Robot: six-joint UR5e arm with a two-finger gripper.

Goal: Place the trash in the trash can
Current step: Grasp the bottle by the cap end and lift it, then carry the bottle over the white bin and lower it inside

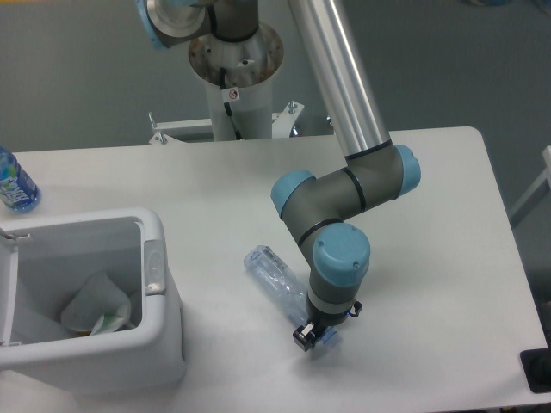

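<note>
Bottle with a blue label at the far left edge of the table, upright and cut off by the frame, well apart from everything else. Next to the right, the trash can, a white boxy bin with a thick rim, standing at the near left corner of the table. Inside it, a crumpled white paper napkin lying against the bin floor, with a small greenish scrap just beside it. To the right of the bin, on the bare tabletop, the crushed clear plastic bottle, lying at a slant: its free end points up and to the left, toward the bin but not touching it, while its bluish cap end runs down and to the right under the arm's wrist. At that lower end, the gripper, pointing down at the table, its dark fingers drawn in on the cap end of the crushed bottle. Above it, the grey and blue wrist joints and the silver arm tube rising to the top of the view; behind, the arm's white pedestal base.
</note>
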